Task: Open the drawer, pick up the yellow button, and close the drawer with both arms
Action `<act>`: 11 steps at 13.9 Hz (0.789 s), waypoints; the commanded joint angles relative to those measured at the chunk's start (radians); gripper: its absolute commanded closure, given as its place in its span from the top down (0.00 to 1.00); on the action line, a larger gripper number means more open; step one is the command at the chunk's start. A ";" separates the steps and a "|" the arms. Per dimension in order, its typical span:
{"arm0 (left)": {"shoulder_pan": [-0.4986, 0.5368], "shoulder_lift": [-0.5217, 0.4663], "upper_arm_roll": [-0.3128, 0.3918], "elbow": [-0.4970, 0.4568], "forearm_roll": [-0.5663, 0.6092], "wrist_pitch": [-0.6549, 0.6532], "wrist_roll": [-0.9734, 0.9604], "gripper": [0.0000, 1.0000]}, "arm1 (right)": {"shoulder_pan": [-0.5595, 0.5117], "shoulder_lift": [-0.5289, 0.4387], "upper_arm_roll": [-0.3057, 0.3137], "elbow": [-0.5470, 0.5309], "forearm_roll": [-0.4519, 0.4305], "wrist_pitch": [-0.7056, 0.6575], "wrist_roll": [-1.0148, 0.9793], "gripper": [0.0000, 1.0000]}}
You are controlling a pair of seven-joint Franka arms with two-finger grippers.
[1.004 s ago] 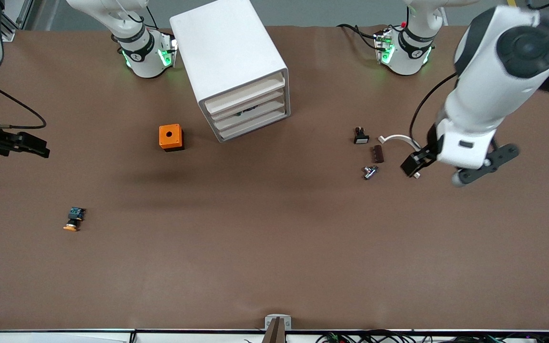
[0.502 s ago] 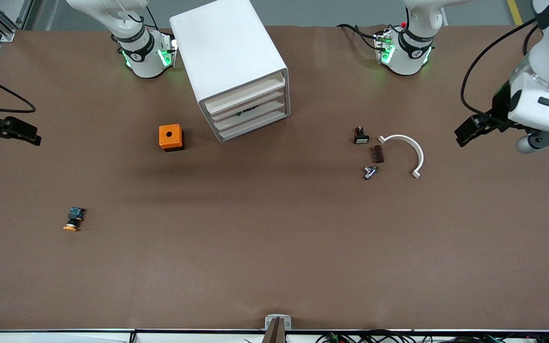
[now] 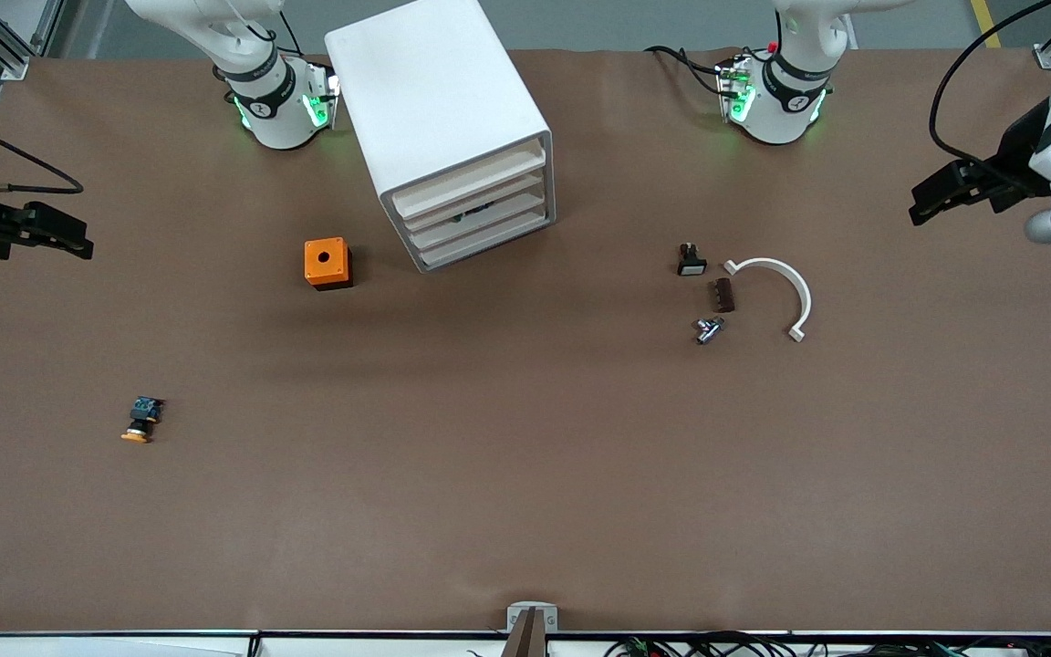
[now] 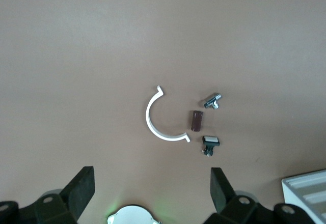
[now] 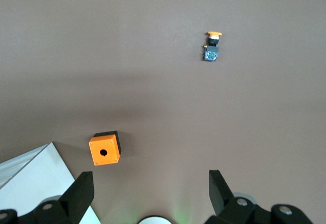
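Observation:
The button (image 3: 140, 421), orange cap on a black and blue body, lies on the table at the right arm's end, nearer the front camera than the orange box (image 3: 327, 263); it also shows in the right wrist view (image 5: 212, 47). The white drawer cabinet (image 3: 448, 128) stands at the back, its drawers pushed in. My right gripper (image 3: 56, 230) hangs open and empty over the table edge at its own end (image 5: 150, 193). My left gripper (image 3: 945, 193) hangs open and empty over its end of the table (image 4: 152, 193).
Toward the left arm's end lie a white curved clip (image 3: 785, 283), a brown block (image 3: 723, 295), a metal piece (image 3: 708, 328) and a small black piece with a white face (image 3: 691, 261). The orange box also shows in the right wrist view (image 5: 105, 148).
My left arm has lifted away from the white clip and swung out toward its end of the table. My right gripper has shifted slightly at its table edge. Nothing on the table moved.

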State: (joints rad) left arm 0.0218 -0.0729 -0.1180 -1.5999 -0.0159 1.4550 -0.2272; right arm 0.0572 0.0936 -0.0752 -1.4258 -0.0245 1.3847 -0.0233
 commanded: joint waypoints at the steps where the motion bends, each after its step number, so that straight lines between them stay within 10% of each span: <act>1: -0.045 -0.099 0.028 -0.101 -0.013 0.028 0.016 1.00 | -0.005 -0.012 -0.003 0.004 -0.002 -0.036 -0.006 1.00; 11: -0.074 -0.094 0.018 -0.103 -0.002 0.033 0.002 1.00 | -0.042 -0.116 -0.009 -0.074 0.074 0.000 0.002 1.00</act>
State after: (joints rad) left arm -0.0485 -0.1553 -0.1007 -1.6883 -0.0169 1.4711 -0.2262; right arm 0.0193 0.0365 -0.0886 -1.4311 0.0363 1.3518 -0.0233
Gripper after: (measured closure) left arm 0.000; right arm 0.000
